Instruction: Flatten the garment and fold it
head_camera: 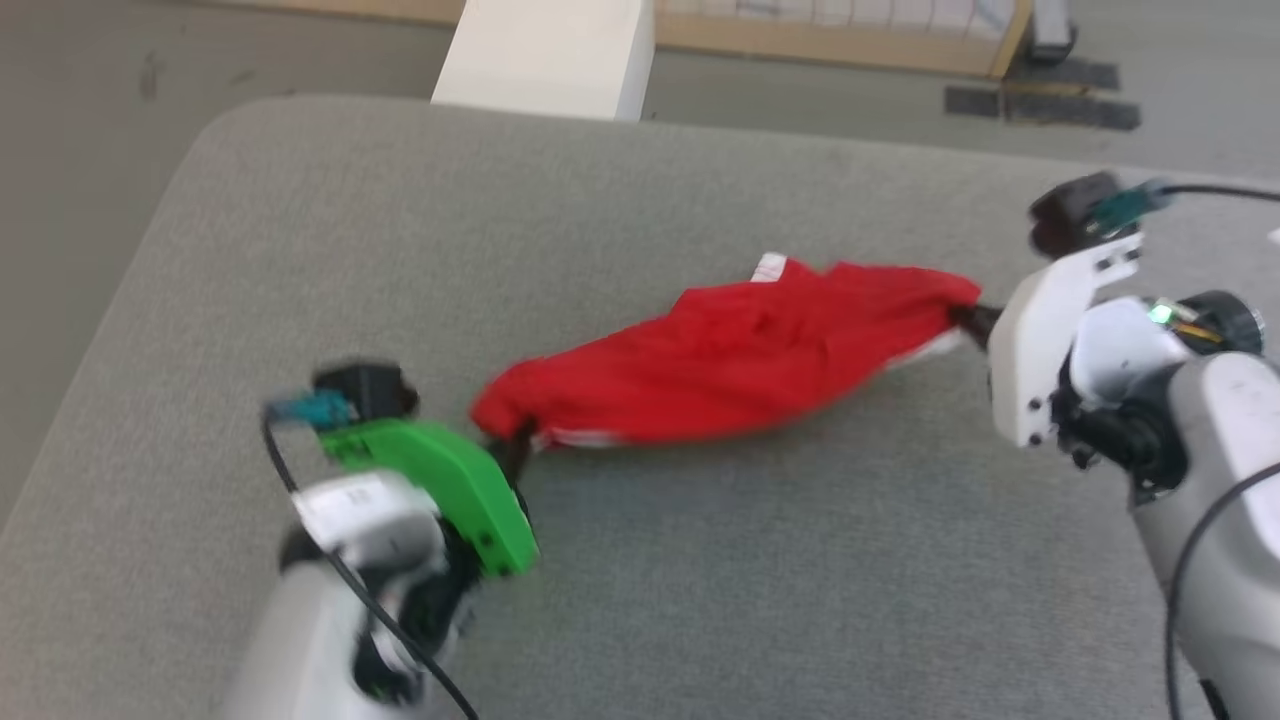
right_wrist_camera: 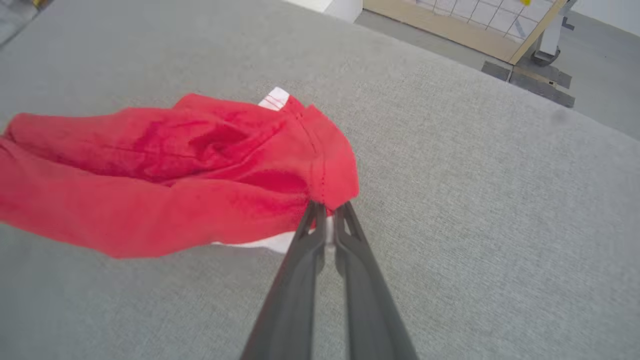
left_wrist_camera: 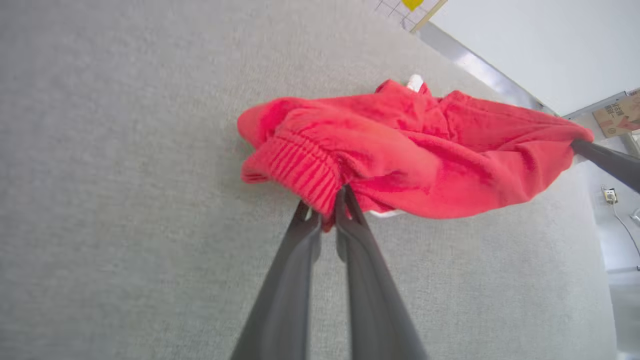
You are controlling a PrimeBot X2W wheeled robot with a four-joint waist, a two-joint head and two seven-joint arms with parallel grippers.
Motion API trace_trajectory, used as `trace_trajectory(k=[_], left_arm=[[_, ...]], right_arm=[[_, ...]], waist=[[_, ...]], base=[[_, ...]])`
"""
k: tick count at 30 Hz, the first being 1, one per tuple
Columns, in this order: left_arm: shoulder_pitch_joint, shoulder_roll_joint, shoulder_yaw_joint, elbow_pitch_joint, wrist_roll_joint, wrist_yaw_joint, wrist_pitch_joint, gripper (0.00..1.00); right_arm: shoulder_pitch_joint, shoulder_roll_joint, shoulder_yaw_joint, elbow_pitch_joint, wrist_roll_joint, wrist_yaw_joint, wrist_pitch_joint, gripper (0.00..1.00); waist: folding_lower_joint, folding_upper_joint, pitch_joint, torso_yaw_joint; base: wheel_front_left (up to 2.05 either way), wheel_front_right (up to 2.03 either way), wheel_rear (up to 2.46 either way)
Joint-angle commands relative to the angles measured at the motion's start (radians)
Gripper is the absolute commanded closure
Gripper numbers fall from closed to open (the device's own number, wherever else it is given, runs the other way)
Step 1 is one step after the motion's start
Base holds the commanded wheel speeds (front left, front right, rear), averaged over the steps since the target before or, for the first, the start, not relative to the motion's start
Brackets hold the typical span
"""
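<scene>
Right now the shorts [head_camera: 720, 360] are stretched crosswise between the two pincers, around the middle of the grey counter [head_camera: 700, 560]. The left pincer [left_wrist_camera: 326, 202] is clamped tight on their ribbed end. The right pincer [right_wrist_camera: 326, 214] is pinched closed on the opposite end. The cloth between them is bunched and creased.

The left arm [head_camera: 300, 630] is pale grey with a bright green wrist plate [head_camera: 450, 490]. The right arm [head_camera: 1225, 470] has a white plate [head_camera: 1040, 340] with tiny dark screws and a little green light [head_camera: 1160, 313]. Black cameras [head_camera: 365, 388] with teal plugs [head_camera: 305, 410] sit on both wrists. Long fingers [left_wrist_camera: 285, 290] are dark grey.
</scene>
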Motion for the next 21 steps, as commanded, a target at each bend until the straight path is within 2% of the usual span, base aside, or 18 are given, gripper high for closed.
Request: trace_trajectory(k=[1,7,11,21], left_arm=[[-0.054,0.021,0.014,-0.012,-0.013,-0.008,0.014,1.0],[-0.211,0.069,0.048,-0.01,-0.032,-0.024,0.076,1.0],[-0.323,0.085,0.051,0.011,-0.029,-0.032,0.101,1.0],[-0.558,0.084,0.064,0.114,-0.038,-0.045,0.11,1.0]], right_arm=[[0.0,-0.004,-0.018,-0.032,0.028,-0.002,-0.002,1.0],[-0.012,0.002,-0.096,-0.158,0.114,-0.002,0.015,1.0],[-0.03,0.036,-0.165,-0.238,0.177,-0.002,0.022,1.0],[-0.099,0.07,-0.289,-0.341,0.18,-0.002,0.027,1.0]], waist=[[0.0,0.0,-0.073,-0.056],[0.0,0.0,-0.146,-0.112],[0.0,0.0,-0.175,-0.136],[0.0,0.0,-0.185,-0.173]], base=[[0.0,0.0,0.0],[0.0,0.0,0.0],[0.0,0.0,0.0],[0.0,0.0,0.0]])
